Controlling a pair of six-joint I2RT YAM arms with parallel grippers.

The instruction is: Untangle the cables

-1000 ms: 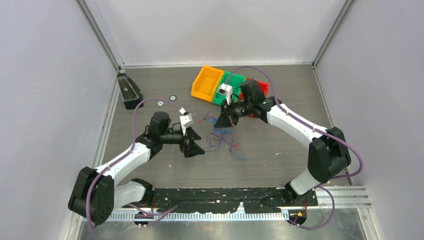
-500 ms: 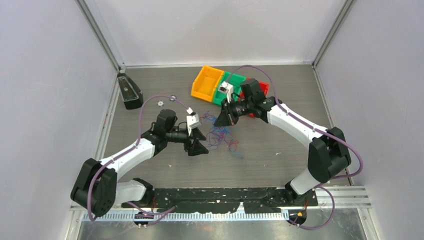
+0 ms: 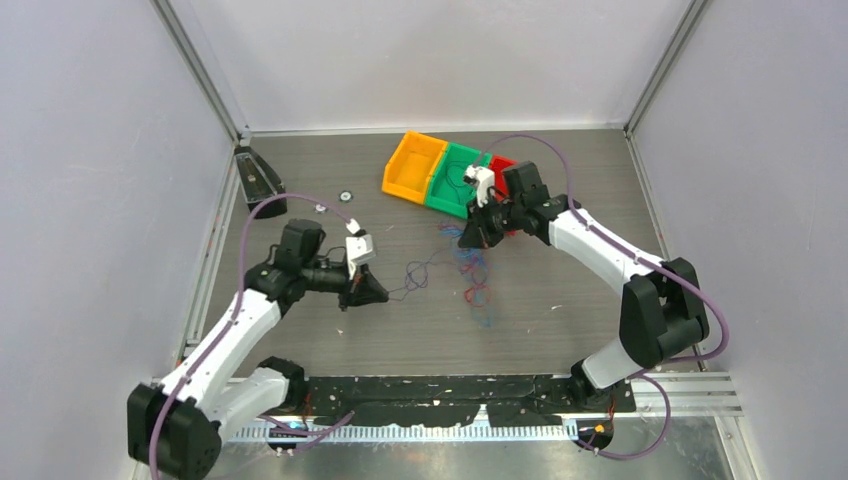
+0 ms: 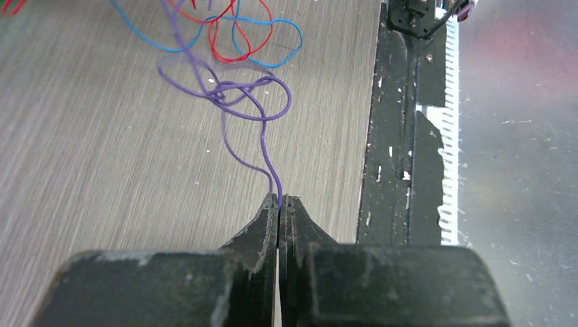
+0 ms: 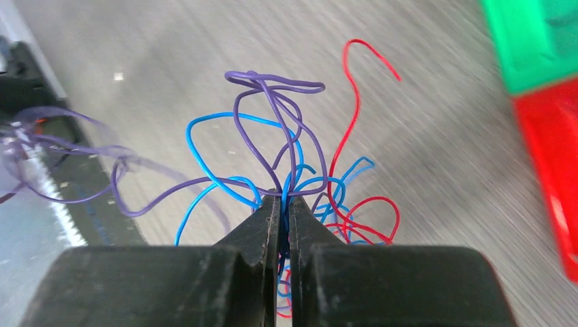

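Cables [image 3: 476, 275]: red, blue and purple strands, judged feather-light, limp and snag-prone, best taken near a free end; left jaws pinch one purple strand [image 4: 228, 92] at their tips, right jaws pinch the main tangle [image 5: 294, 184], loops fanning ahead of both.

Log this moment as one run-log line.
left gripper: shut on purple cable | right gripper: shut on cable tangle | purple cable: runs into tangle | status: not yet untangled
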